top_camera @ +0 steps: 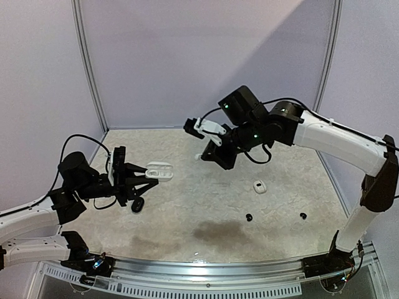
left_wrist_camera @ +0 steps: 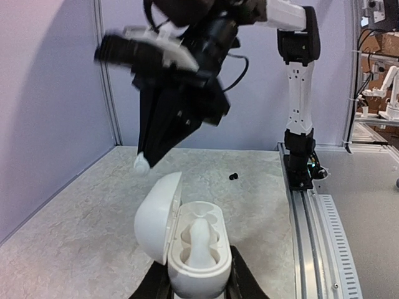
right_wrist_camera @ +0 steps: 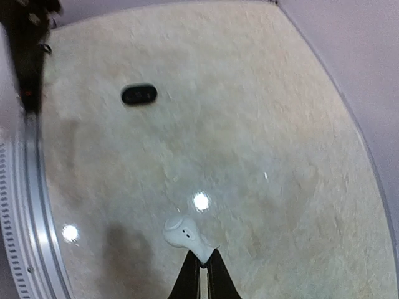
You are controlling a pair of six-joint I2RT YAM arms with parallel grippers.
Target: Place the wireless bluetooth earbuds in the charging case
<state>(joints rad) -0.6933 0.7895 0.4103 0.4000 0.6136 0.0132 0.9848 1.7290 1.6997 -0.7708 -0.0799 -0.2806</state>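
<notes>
**Overhead view, with both wrist views.** The left tool (top_camera: 151, 173), at the left of the frame, is clenching the open white charging case (top_camera: 159, 169) and holding it above the worktop (top_camera: 187, 246). In the left wrist view the case is sitting between the tool's fingers (left_wrist_camera: 242, 281) at the bottom edge, with its lid standing raised on the left.

The right tool (top_camera: 202, 156), near the frame's centre, is pinching a white earbud (right_wrist_camera: 185, 235) at its tips. The bud is hanging above the case's raised lid and apart from it.

A black earbud (top_camera: 249, 217) and a second black earbud (top_camera: 303, 215) are lying well apart at the lower right of the worktop. A white rounded item (top_camera: 259, 187) is lying above them; whether it is a case or a bud cannot be told. A black case (top_camera: 138, 204) is lying just below the left tool.

The worktop is showing a mottled cream, stone-like surface. It is carrying a darker shadow (top_camera: 212, 232) at lower centre and is reflecting bright lamp spots in the right wrist view. Pale lavender wall panels (top_camera: 43, 75), joined by metal posts (top_camera: 87, 68), are enclosing the back and sides. A ribbed metal rail (top_camera: 206, 269) is running along the bottom edge.
</notes>
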